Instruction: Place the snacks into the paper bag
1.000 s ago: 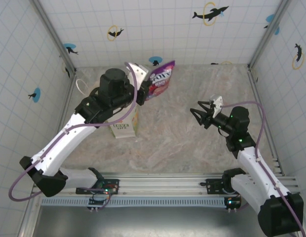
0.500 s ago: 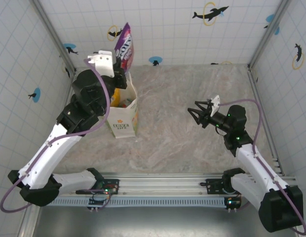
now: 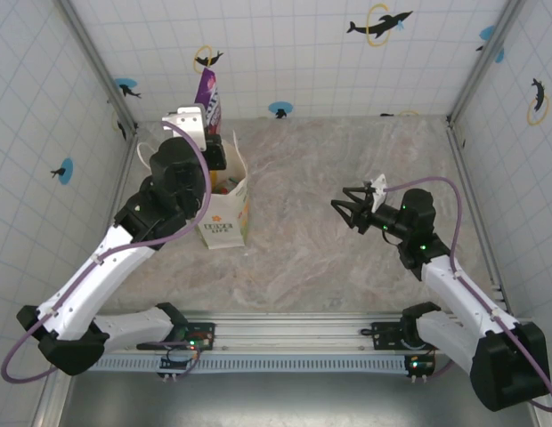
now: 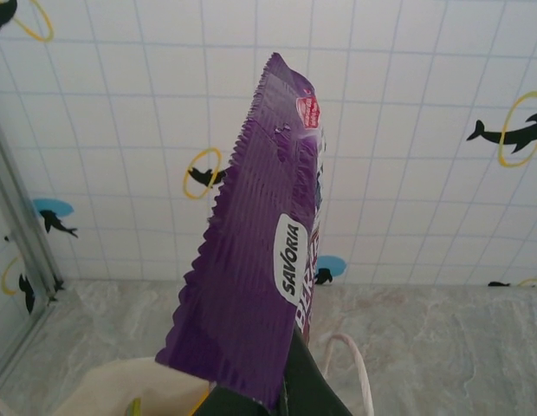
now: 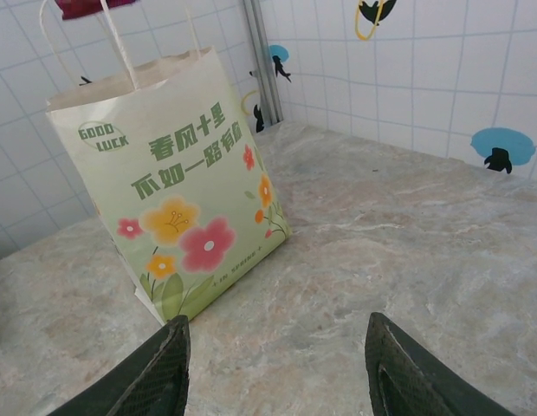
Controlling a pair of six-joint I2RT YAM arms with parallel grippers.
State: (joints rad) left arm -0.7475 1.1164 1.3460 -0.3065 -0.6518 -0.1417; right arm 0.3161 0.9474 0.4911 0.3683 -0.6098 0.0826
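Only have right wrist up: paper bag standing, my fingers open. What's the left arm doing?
Observer: Left gripper is shut on a purple Savoria packet, held upright above the paper bag.
Operator: Bag empty?
Observer: No, top external shows yellow and red packets in its open mouth.
Operator: Right arm near it?
Observer: Right gripper sits mid-table, apart from the bag, fingers pointed toward it.
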